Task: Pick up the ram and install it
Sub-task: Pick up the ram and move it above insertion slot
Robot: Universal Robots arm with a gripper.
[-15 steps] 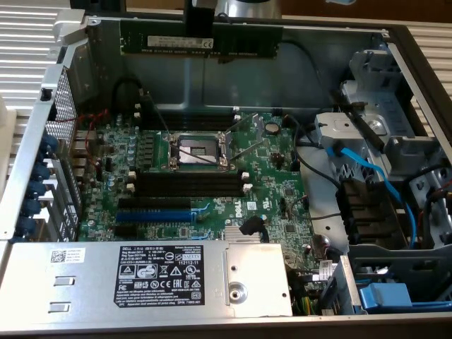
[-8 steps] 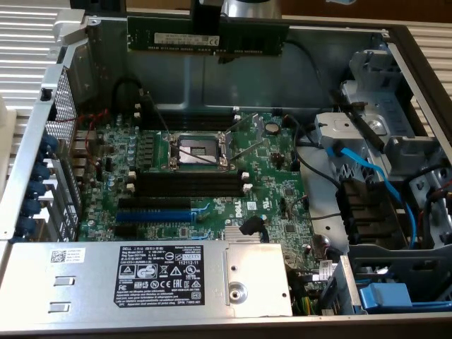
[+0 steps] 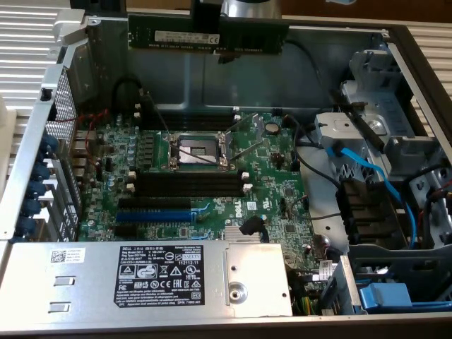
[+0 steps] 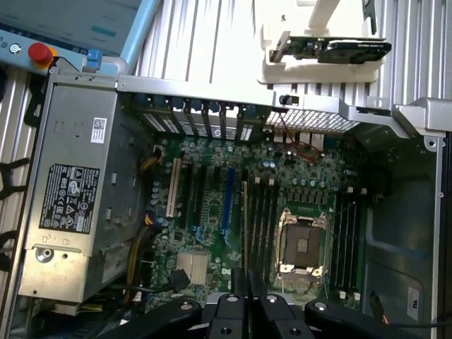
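Jaws of the gripper (image 4: 248, 291) are clenched on one ram (image 3: 208, 37), held level by the case's far wall at the top of the exterior view, well apart from the board (image 3: 272, 187). One socket (image 3: 201, 150) sits between two banks of black slots (image 3: 191, 185); their count is hard to make out. One blue slot (image 3: 154, 215) lies near. The supply (image 3: 85, 279) label reads DELL; the ram's print is unreadable.

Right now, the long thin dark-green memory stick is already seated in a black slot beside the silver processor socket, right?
No, it is not seated. The exterior view shows the long thin dark-green memory stick held in the jaws above the open computer case, while the black slots beside the silver processor socket stand empty.
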